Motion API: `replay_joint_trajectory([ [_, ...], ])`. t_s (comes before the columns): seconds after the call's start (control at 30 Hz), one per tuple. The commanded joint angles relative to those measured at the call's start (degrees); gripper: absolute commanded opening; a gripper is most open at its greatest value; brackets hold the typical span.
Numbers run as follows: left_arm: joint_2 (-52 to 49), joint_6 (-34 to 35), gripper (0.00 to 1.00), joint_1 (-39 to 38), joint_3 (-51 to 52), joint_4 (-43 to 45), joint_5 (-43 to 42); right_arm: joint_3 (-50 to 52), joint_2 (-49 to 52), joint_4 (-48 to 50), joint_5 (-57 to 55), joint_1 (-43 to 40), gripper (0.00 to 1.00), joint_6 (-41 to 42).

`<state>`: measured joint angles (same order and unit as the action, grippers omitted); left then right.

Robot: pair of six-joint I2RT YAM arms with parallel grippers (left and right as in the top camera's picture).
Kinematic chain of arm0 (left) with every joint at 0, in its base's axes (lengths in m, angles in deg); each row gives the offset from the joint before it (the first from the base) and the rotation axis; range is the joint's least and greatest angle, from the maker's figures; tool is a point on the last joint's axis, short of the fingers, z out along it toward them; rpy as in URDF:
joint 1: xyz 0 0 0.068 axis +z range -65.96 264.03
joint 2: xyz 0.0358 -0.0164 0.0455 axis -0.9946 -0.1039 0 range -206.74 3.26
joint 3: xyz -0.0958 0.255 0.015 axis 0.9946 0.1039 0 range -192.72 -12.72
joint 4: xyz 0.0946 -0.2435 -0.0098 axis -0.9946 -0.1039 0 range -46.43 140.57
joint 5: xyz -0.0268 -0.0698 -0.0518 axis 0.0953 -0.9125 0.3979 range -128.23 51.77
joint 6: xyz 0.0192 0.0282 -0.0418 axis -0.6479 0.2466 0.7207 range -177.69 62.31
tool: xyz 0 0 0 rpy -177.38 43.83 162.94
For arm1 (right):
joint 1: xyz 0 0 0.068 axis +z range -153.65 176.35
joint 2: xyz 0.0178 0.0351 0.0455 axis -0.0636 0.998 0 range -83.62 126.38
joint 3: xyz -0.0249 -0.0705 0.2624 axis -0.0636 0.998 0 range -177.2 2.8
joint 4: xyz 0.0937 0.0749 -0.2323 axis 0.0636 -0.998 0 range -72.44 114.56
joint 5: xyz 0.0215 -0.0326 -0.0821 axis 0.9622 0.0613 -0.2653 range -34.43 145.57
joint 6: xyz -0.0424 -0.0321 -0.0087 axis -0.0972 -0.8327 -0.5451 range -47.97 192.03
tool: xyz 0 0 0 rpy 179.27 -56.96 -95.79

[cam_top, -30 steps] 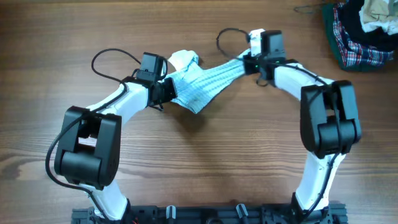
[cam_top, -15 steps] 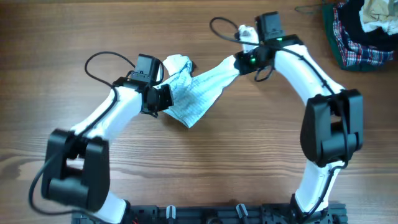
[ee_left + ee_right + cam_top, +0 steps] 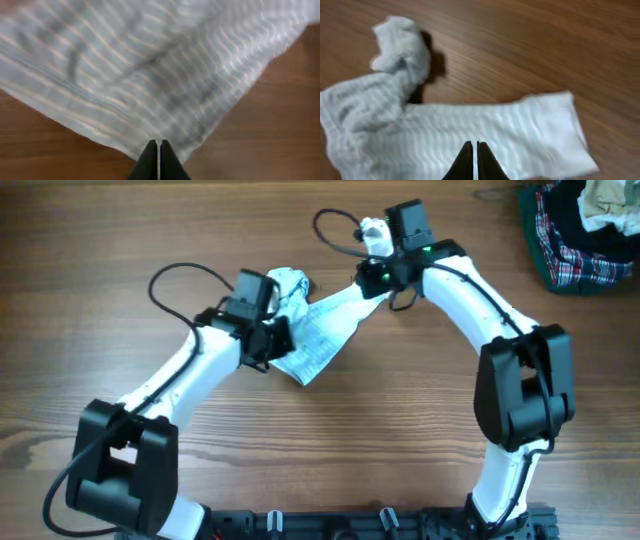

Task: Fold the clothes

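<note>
Striped pale blue-white garment (image 3: 322,330) stretches between both grippers, over the table (image 3: 400,440). Left gripper (image 3: 158,146) is closed tight, empty and raised above the cloth, and the cloth spreads ahead. Right gripper (image 3: 472,146) is closed over cloth too, with a crumpled end ahead-left. Clothes heap (image 3: 580,230) is well off to its right.

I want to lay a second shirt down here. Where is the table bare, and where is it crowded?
Bare wood: the wide patch of table between the left arm and right arm, nearer than the garment; also the far-left corner. Crowded: far middle and the clothes heap far right.
</note>
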<state>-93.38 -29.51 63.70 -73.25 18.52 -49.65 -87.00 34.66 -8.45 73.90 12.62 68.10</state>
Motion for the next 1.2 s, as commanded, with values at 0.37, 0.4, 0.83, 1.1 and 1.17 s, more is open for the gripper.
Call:
replay_joint_trajectory([
  [0.37, 0.2, 1.0, 0.04, -10.5, 0.7, 3.1, 10.8, -0.6, 11.6, 3.1, -1.9, -2.5, 0.04, 4.6],
  [0.4, 0.2, 1.0, 0.04, -10.4, 0.7, 3.2, 11.2, -0.6, 11.8, 2.1, -3.4, -2.6, 0.04, 5.8],
  [0.83, 0.2, 2.5, 0.04, 6.8, 0.7, 3.6, 10.9, -0.5, 12.1, -21.6, -15.4, -10.6, 0.04, 33.1],
  [1.1, 0.2, 2.5, 0.04, 6.8, 0.7, 7.1, 10.9, 1.5, 12.1, -40.8, -25.2, -11.0, 0.04, 67.4],
  [1.17, 0.2, 2.5, 0.04, 6.8, 0.7, 7.1, 10.9, 1.9, 12.0, -40.2, -25.5, -11.0, 0.04, 67.1],
])
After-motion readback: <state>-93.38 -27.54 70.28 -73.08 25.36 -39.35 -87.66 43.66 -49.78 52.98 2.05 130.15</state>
